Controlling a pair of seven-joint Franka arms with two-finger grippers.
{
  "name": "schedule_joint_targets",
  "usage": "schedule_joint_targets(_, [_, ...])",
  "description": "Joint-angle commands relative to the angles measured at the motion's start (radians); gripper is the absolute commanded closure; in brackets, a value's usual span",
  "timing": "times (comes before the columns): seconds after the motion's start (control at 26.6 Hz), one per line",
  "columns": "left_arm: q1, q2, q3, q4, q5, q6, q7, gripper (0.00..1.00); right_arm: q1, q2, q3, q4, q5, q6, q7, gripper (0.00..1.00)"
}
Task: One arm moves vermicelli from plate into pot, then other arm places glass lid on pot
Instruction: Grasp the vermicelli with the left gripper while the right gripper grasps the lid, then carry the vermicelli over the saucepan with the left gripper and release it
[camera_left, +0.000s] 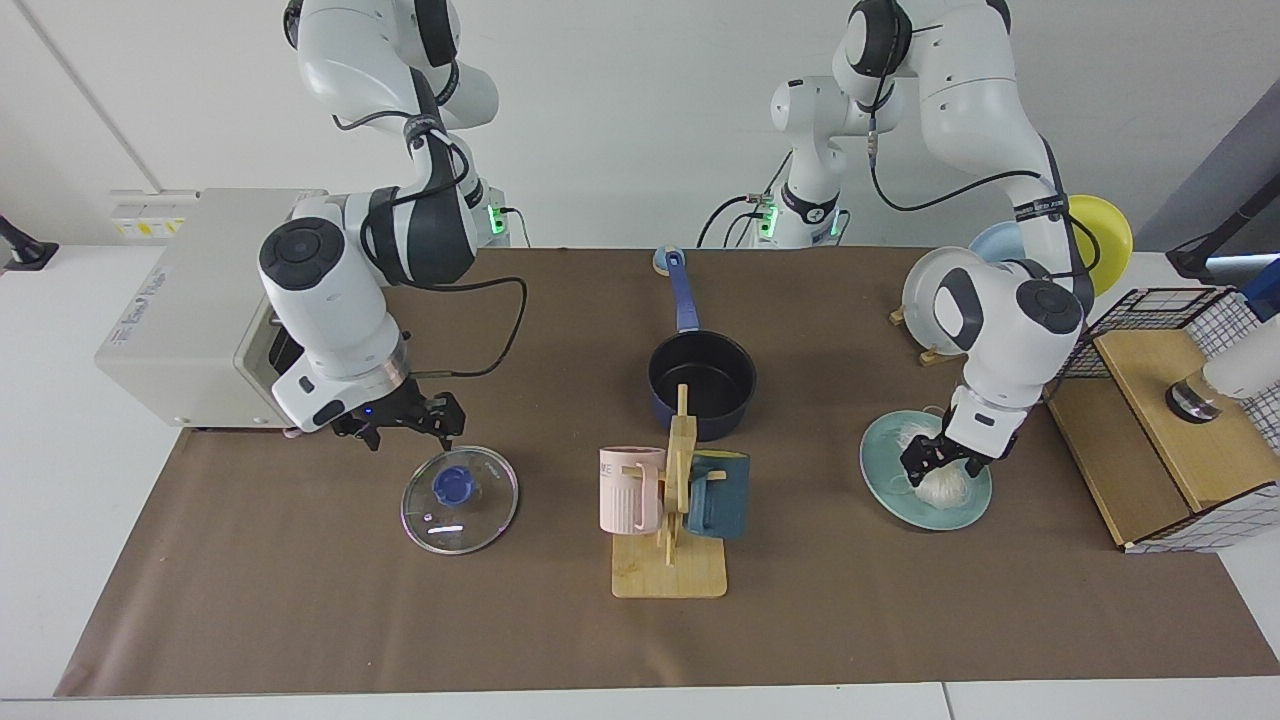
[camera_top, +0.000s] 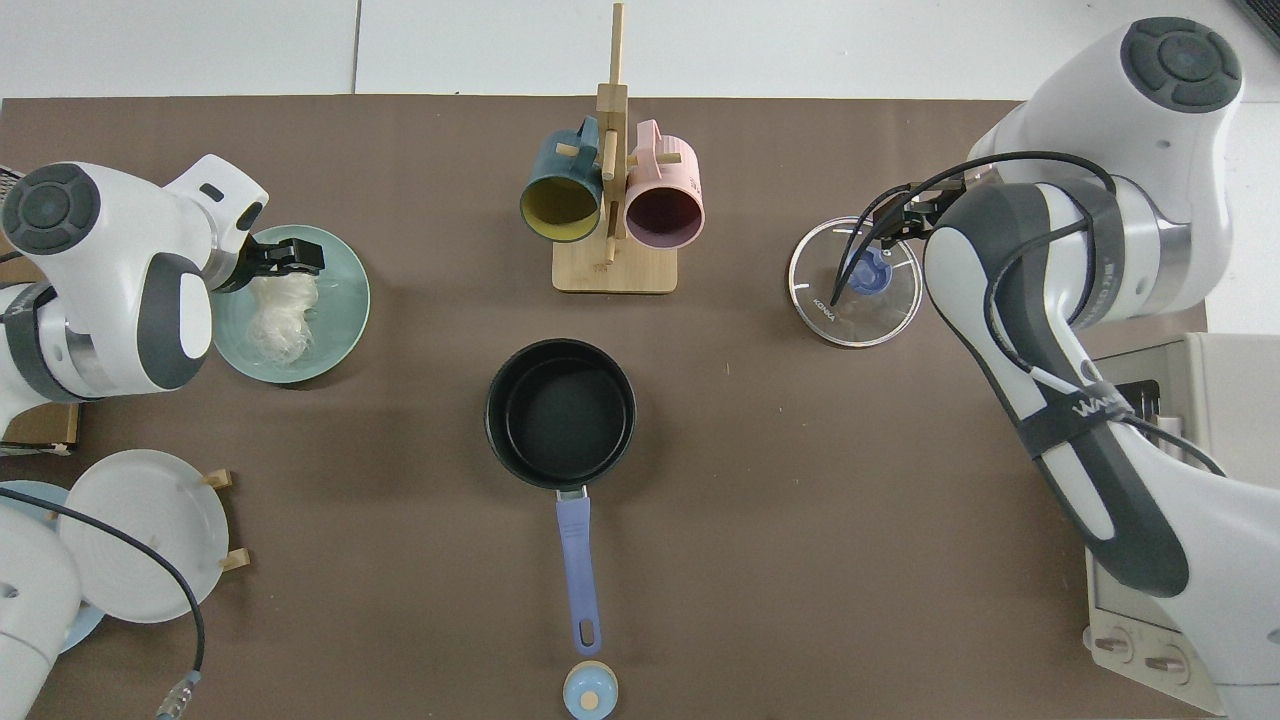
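The white vermicelli (camera_left: 942, 486) lies on the pale teal plate (camera_left: 878, 462) at the facing view's right. My left gripper (camera_left: 940, 465) is low over the bundle, open, fingers on either side of its top. In the top view the left gripper (camera_top: 290, 262) sits at the vermicelli's (camera_top: 280, 318) edge on the plate (camera_top: 345, 300). The dark pot (camera_left: 702, 385) (camera_top: 560, 412) stands empty mid-table, its blue handle pointing at the arm bases. The glass lid (camera_left: 460, 505) (camera_top: 850, 310) lies flat. My right gripper (camera_left: 405, 430) hovers open well above its far rim.
A wooden mug rack (camera_left: 668, 570) with a pink and a dark teal mug stands in front of the pot. A toaster oven (camera_left: 180, 320) is behind the right arm. White, light blue and yellow plates (camera_left: 950, 290) and a wooden box (camera_left: 1170, 430) flank the left arm.
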Motion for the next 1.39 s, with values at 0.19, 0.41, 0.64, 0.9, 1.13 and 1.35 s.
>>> schedule_joint_targets(0.19, [-0.008,0.003,0.005,-0.05,0.016,0.02,-0.03,0.0,-0.002,0.106,0.019,0.039,0.017,0.078,0.044,0.0])
schedule_joint_targets(0.41, [-0.011,-0.002,0.002,-0.044,0.007,-0.032,-0.082,0.66,-0.001,0.134,0.019,0.017,0.023,0.135,0.076,0.0])
schedule_joint_targets(0.64, [-0.021,-0.011,-0.015,0.034,0.044,-0.119,-0.165,1.0,0.005,0.126,0.021,-0.061,0.022,0.216,0.085,0.0])
schedule_joint_targets(0.9, [-0.019,-0.08,-0.048,0.158,0.062,-0.346,-0.162,1.0,0.013,0.131,0.019,-0.09,0.023,0.254,0.089,0.0])
schedule_joint_targets(1.13, [-0.022,-0.186,-0.094,0.151,0.047,-0.477,-0.177,1.0,0.014,0.131,0.021,-0.13,0.023,0.274,0.087,0.0])
schedule_joint_targets(1.35, [-0.022,-0.284,-0.159,0.145,-0.017,-0.618,-0.2,1.0,0.014,0.12,0.021,-0.19,0.023,0.324,0.087,0.0])
